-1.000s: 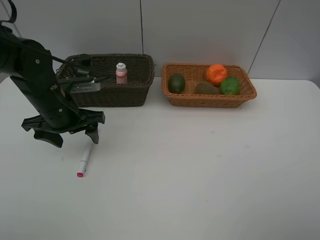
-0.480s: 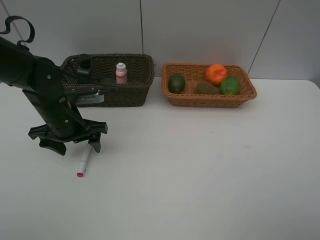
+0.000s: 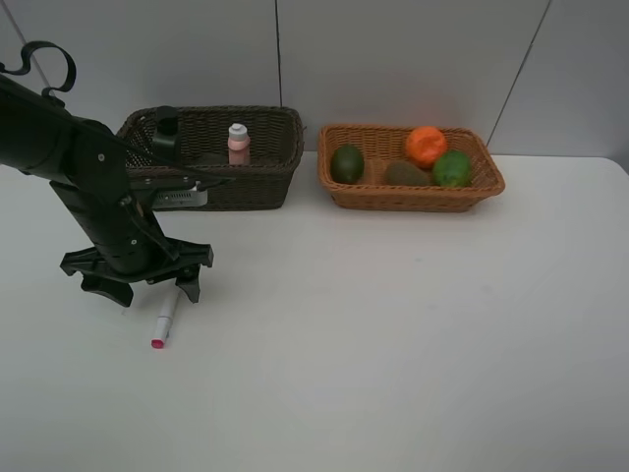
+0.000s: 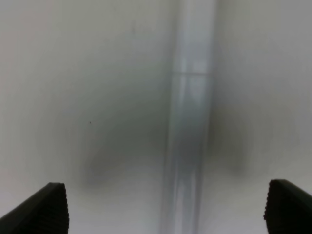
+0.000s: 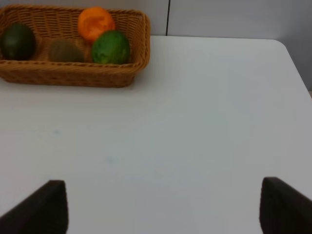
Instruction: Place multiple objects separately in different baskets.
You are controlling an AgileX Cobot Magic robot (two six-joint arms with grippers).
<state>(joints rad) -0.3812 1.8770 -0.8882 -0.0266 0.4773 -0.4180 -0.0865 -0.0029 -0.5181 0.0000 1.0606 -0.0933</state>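
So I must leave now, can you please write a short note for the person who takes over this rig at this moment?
Left gripper: open, low over the table, the white marker between its jaws, not gripped.
Right gripper: open, empty, seen only in its own wrist view, over bare table.
Dark basket: holds the pink bottle and a dark bottle; anything else inside is hidden.
Light basket: holds the orange, kiwi and two green fruits.
Done: fruits and bottles sorted.
Left: grasp the marker, probably put it in the dark basket.
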